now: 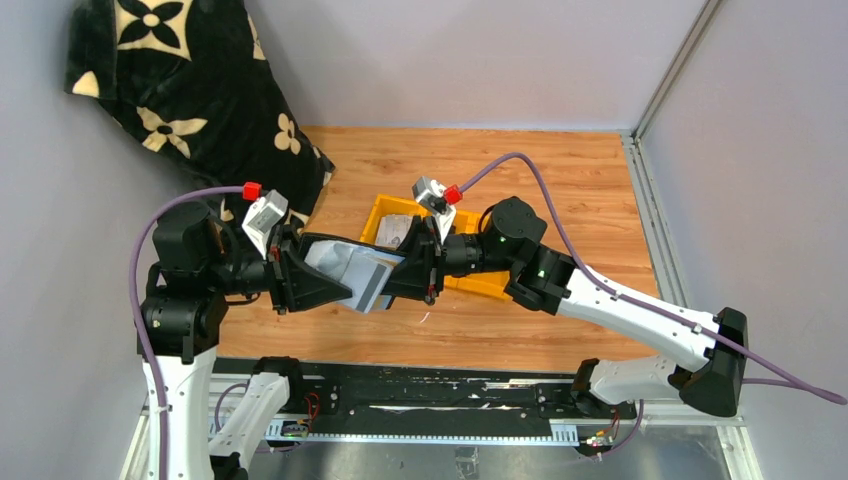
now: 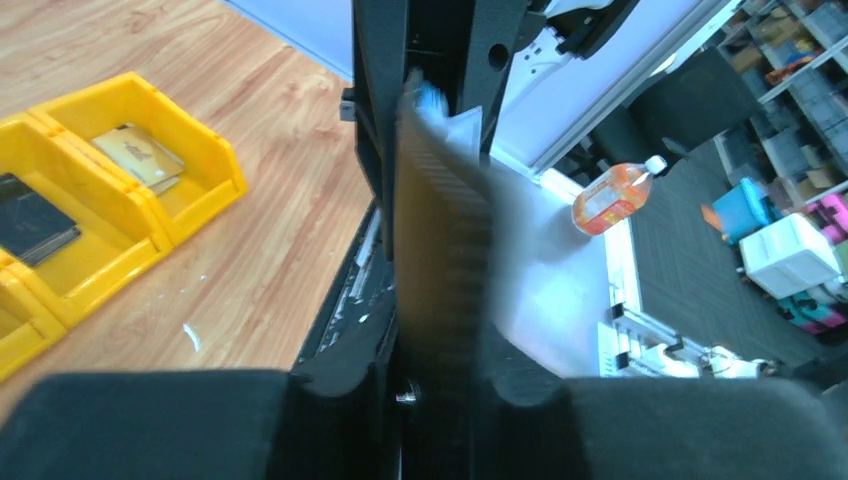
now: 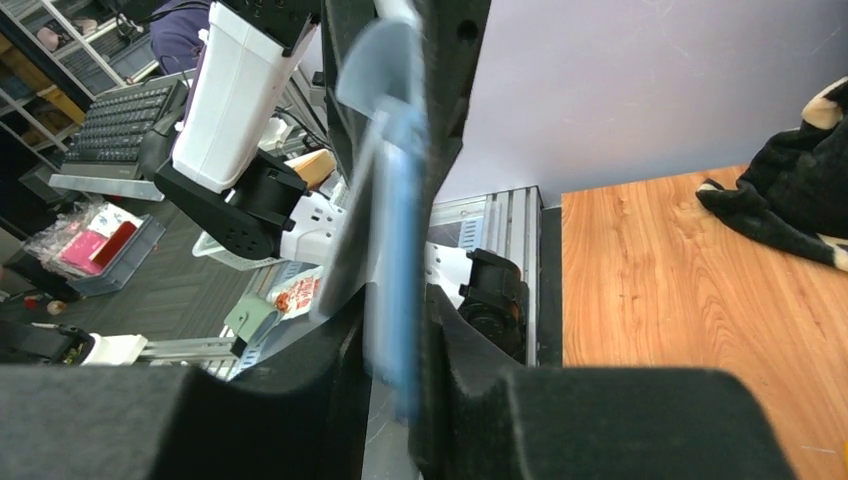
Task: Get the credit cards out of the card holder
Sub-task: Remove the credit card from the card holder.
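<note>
Top external view: left end effector and right end effector each have the opened card holder between part-open fingers, held above the surface.

The white-shelled, black-jointed left arm and its twin, the right arm, share one build: smooth white plastic links between chunky round black joint housings. A thin purple cable runs to each wrist, ending in a small red plug cap beside a pale grey box-shaped wrist camera. Tiny green indicator lights glow on the right arm's joints. The matt black wedge-shaped left gripper and right gripper have thick, blunt fingers.
</note>
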